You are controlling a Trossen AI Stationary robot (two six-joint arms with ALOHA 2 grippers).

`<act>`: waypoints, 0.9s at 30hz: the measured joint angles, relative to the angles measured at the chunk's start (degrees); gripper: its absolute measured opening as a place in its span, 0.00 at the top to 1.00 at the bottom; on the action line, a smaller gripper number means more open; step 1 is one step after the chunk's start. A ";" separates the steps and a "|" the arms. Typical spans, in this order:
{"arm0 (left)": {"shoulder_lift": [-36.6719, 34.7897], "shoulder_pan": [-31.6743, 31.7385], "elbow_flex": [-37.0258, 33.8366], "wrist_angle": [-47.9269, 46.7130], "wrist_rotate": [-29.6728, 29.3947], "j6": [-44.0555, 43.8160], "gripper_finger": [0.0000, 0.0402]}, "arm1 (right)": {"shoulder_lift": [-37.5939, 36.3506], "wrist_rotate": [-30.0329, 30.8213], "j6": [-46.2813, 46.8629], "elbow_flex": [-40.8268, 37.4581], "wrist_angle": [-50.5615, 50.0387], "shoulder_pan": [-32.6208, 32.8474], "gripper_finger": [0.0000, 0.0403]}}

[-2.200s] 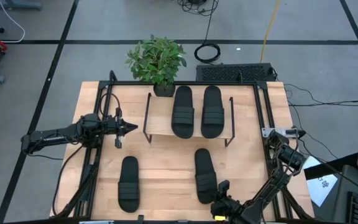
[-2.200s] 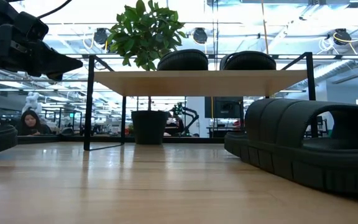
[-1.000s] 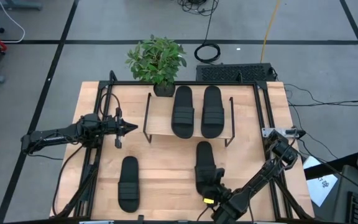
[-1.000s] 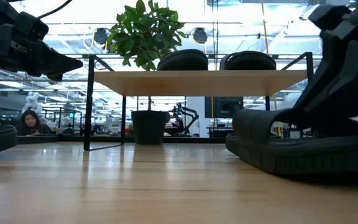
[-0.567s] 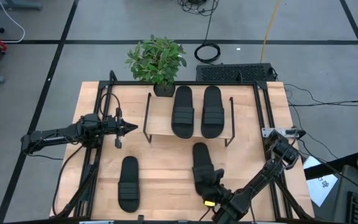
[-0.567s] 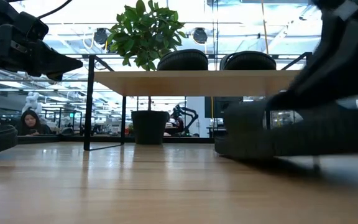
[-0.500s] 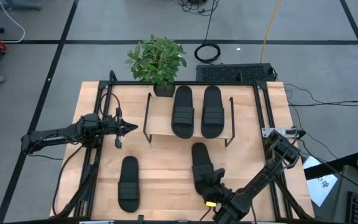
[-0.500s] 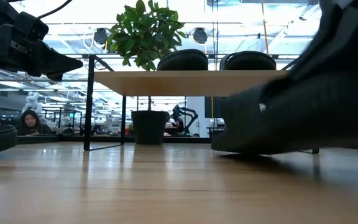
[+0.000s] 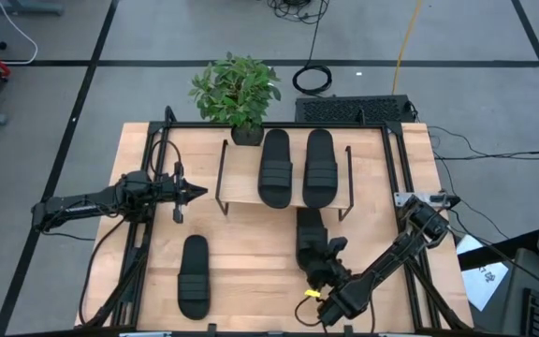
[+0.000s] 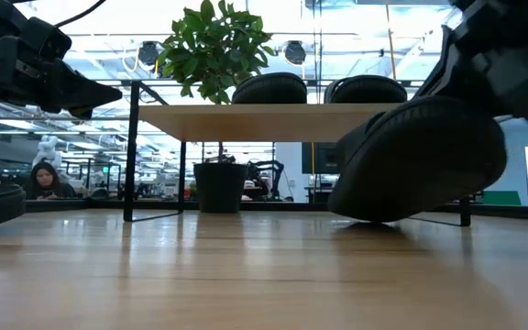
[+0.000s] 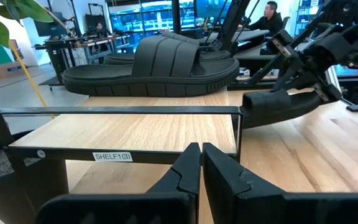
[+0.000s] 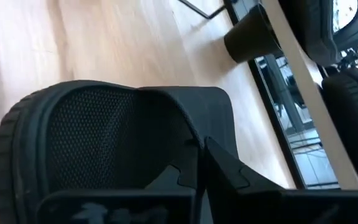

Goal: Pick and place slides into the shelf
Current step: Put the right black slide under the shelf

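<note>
Two black slides (image 9: 275,167) (image 9: 319,167) lie side by side on the shelf's light wood top (image 9: 241,178). A third slide (image 9: 193,274) lies flat on the table at the near left. The fourth slide (image 9: 310,234) is in front of the shelf's right half, tilted, with my right gripper (image 9: 326,253) shut on it. In the low view this slide (image 10: 420,156) slants, its lower end close to the table. My left gripper (image 9: 197,193) hovers shut to the left of the shelf, pointing level at it. My right gripper holds the fourth slide by the edge of its wide strap (image 12: 188,134), pinched between the two fingers. The fingers come slanting down from the table's near side. The slide is tilted, near end raised; whether its low far end (image 10: 365,213) touches the table I cannot tell.
A potted plant (image 9: 237,94) stands at the shelf's far left corner. Black rails (image 9: 396,178) frame the table. The shelf's thin black legs (image 11: 238,134) stand close to the held slide. Bare tabletop lies between the two near slides.
My right gripper has gone toward the table's far edge and up, tipping more level, carrying the slide toward the shelf. The slide lay flat on the table; now its near end is raised and it slants with its far end low.
</note>
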 joint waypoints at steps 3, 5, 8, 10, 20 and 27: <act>0.01 0.00 0.00 0.00 0.00 0.02 0.94 | 0.00 -0.25 0.13 -0.72 0.55 -1.11 1.00; 0.02 0.00 0.00 0.00 0.01 0.04 0.94 | 0.00 -0.28 -0.32 -1.08 0.42 -1.85 1.00; 0.00 0.00 0.02 0.00 0.00 0.07 0.94 | 0.00 -0.32 -0.91 -1.86 0.24 -2.98 1.00; 0.01 0.00 0.00 0.00 0.00 0.08 0.94 | 0.00 -0.78 -1.28 -2.56 0.18 -3.81 1.00; 0.00 0.00 0.00 0.00 0.00 0.09 0.94 | 0.00 -3.09 -1.92 -5.29 -0.21 -8.03 1.00; 0.00 0.00 0.00 0.00 0.00 0.20 0.94 | 0.00 -3.16 -2.35 -5.29 -2.51 -10.64 1.00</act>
